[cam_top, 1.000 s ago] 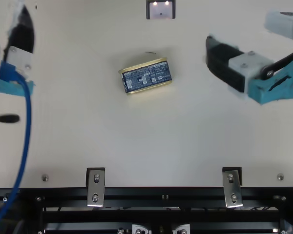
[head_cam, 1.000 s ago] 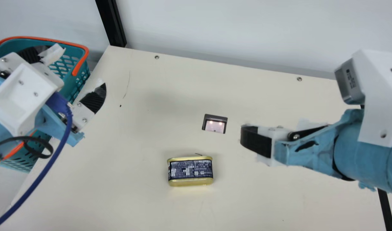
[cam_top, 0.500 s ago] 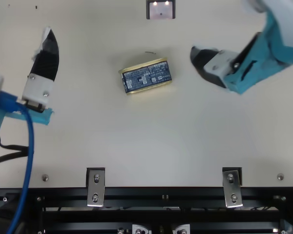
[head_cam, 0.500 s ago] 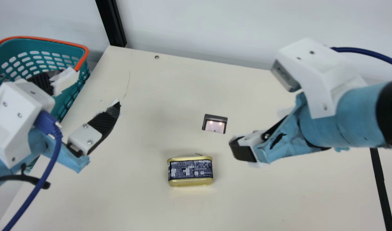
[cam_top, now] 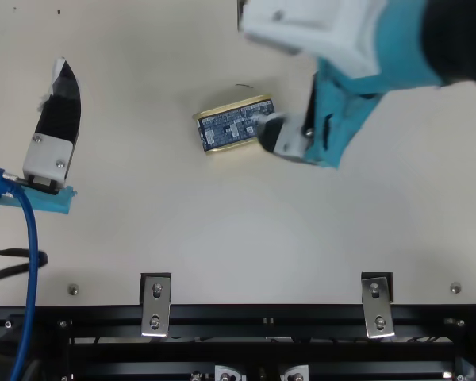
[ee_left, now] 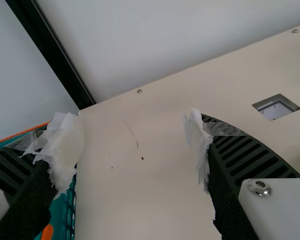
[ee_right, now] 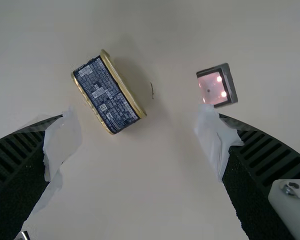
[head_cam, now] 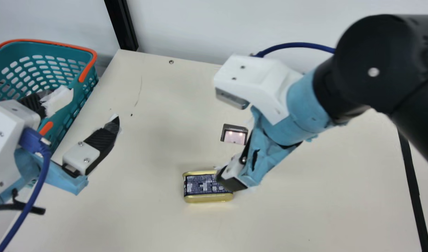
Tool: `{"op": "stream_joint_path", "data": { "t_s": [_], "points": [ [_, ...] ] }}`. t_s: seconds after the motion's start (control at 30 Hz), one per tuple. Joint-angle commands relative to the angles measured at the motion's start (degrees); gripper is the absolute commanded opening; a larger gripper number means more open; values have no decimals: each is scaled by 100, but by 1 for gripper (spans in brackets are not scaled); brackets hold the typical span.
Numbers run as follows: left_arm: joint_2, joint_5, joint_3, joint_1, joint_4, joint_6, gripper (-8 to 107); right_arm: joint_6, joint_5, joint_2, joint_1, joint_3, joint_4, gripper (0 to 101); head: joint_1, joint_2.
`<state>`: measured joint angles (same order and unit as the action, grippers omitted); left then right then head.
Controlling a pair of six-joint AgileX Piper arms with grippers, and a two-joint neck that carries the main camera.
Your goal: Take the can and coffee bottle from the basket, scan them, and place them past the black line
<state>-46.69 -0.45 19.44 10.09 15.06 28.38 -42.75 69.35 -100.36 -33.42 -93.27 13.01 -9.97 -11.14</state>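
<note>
Currently, can (head_cam: 201, 185): on the surface (head_cam: 137, 213), near the lit scanner window (head_cam: 234, 137).
Left pincer (head_cam: 94, 104): spread open, beside the teal basket (head_cam: 85, 91).
Right pincer (head_cam: 232, 177): wide open, one finger overlapping the can in the main view.

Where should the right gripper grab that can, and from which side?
I'd bring the right gripper straight down, jaws closing across the can's middle onto its long gold rims. The can lies printed side up, and the span between those rims looks shorter than its length, so it should fit more easily.
</note>
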Motion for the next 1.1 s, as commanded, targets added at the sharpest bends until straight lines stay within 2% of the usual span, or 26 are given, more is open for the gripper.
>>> {"op": "stream_joint_path", "data": {
  "t_s": [0.0, 0.2, 0.53, 0.8, 1.07],
  "points": [
    [0, 0, 0, 0, 0, 0, 90, -285, -20, -156, -140, -64, -136, 101, -87, 22],
    [0, 0, 0, 0, 0, 0, 90, -750, -226, -434, -553, 15, -504, 101, -87, 22],
    [0, 0, 0, 0, 0, 0, 90, -1323, -666, -717, -1080, 435, -1011, 101, -87, 22],
    [0, 0, 0, 0, 0, 0, 90, -1508, -918, -935, -1251, 608, -1126, 101, -87, 22],
    [0, 0, 0, 0, 0, 0, 90, -1499, -1001, -1249, -1308, 551, -1194, 101, -87, 22]
  ]
}}
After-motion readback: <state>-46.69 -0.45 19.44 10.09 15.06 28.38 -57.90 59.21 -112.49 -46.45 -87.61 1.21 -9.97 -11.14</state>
